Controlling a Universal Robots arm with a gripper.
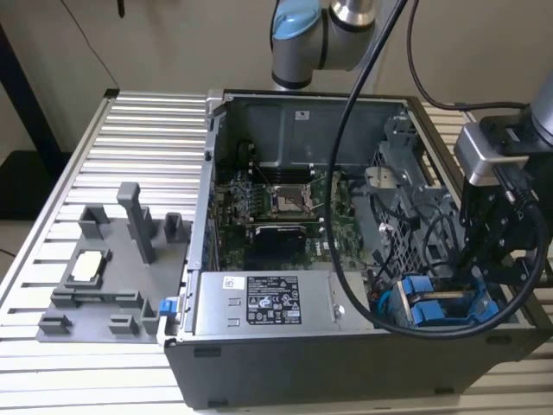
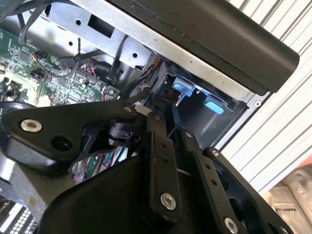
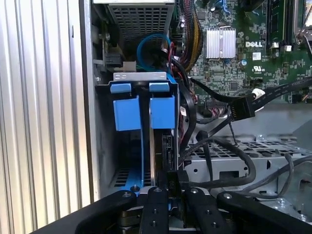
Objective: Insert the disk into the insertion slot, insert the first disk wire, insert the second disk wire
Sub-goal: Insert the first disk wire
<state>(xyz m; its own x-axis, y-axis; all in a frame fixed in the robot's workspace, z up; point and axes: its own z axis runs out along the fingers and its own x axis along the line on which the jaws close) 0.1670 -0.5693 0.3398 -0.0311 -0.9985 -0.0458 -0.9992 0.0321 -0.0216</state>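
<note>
Open dark-grey computer case on ribbed aluminium bench. Green motherboard at the far middle. Silver labelled power-supply box along the near wall. Matte grey moulded fixture on the bench at the exterior view's left, right beside the case. Arm with grey and blue joints enters at the far side. Black gripper hangs over the near corner of the case at the exterior view's right, above bright blue plastic.

First wrist view: the disk stands on edge inside the insertion slot, a grey sheet-metal bay. Its glossy blue carrier tab is square, and a dark drive edge runs below it toward the gripper. The other blue carrier sits just beside it, same shape.

The fingers, flat black bars with bright screw heads, are drawn together on a small black plug, which lies at or just beside the disk's dark edge; contact cannot be told. A black round cable loops from the plug over a perforated grey plate.

Second wrist view: the gripper is seen along its linkage, aimed into the bay under the case's dark rim, a rim the first wrist view lacks. The exterior view alone gives the fixture.
</note>
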